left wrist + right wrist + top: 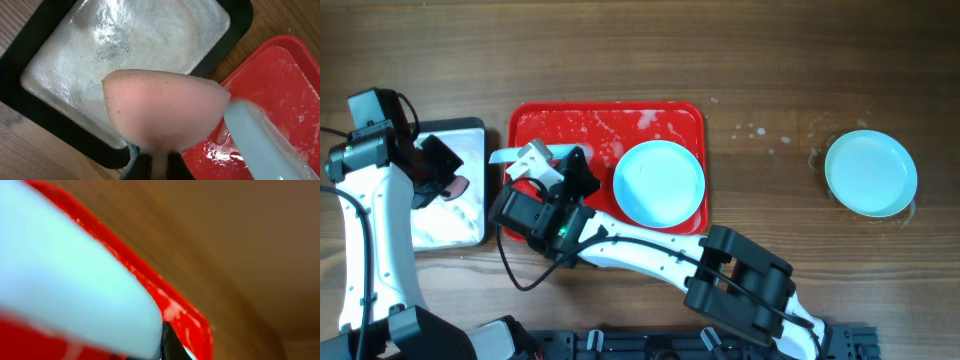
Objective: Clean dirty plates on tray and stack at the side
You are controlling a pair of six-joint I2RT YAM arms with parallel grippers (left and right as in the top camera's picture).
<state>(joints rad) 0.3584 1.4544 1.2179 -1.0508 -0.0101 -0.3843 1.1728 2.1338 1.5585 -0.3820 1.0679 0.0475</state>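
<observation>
Right claw (534, 161) pinches a tilted plate (65, 280) over the left end of the red tray (570, 115). Left claw (155, 164) clamps a pink sponge (165, 110) above the metal tray (150, 40). Far plate (870, 173) sits aside on the table (770, 80) (likely clean), and another plate (660, 183) waits on the tray.

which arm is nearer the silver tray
Left. The left arm's fingers hold a pink sponge above the silver tray; the right arm's fingers pinch a plate over the red tray, beside it.
</observation>
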